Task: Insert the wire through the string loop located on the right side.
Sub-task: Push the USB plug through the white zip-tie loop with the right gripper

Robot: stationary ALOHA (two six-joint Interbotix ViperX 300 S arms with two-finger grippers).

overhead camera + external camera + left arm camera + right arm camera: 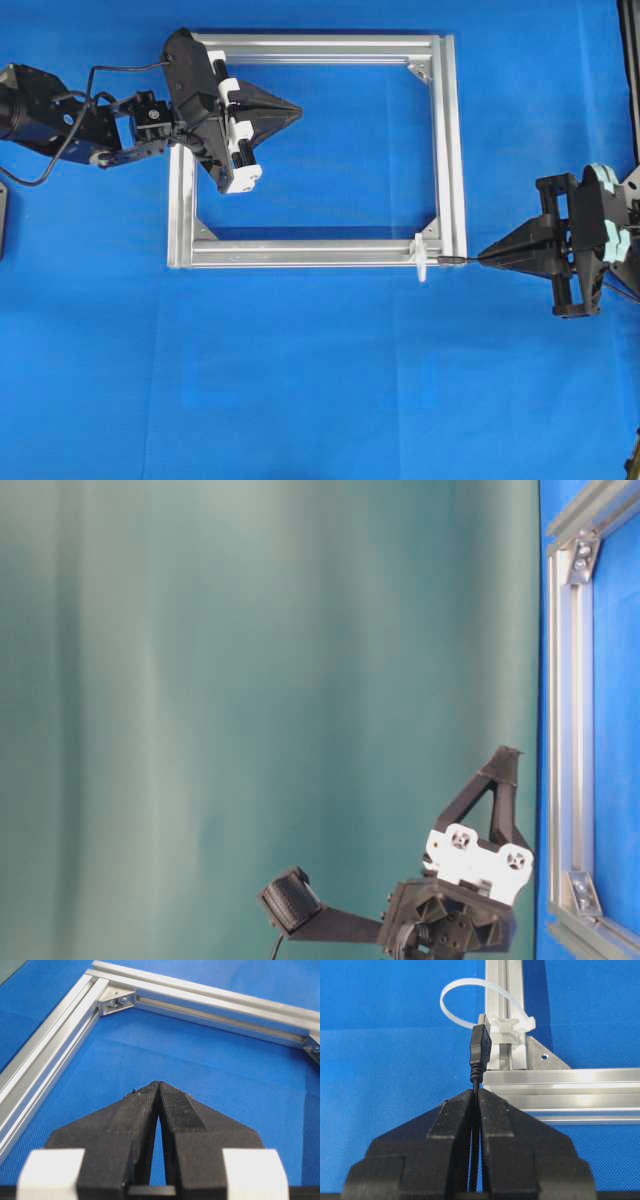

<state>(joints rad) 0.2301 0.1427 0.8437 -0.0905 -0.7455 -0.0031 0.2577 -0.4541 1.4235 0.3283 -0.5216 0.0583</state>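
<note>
Right pincer [476, 1094], level, pinches wire [480, 1050] beside string loop [470, 995].

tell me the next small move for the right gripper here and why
Probably ease the right gripper forward a little, steering the plug toward the opening. It is shut on the wire, whose silvery tip sits right at the string loop on the frame; whether it has entered yet I cannot tell.
</note>
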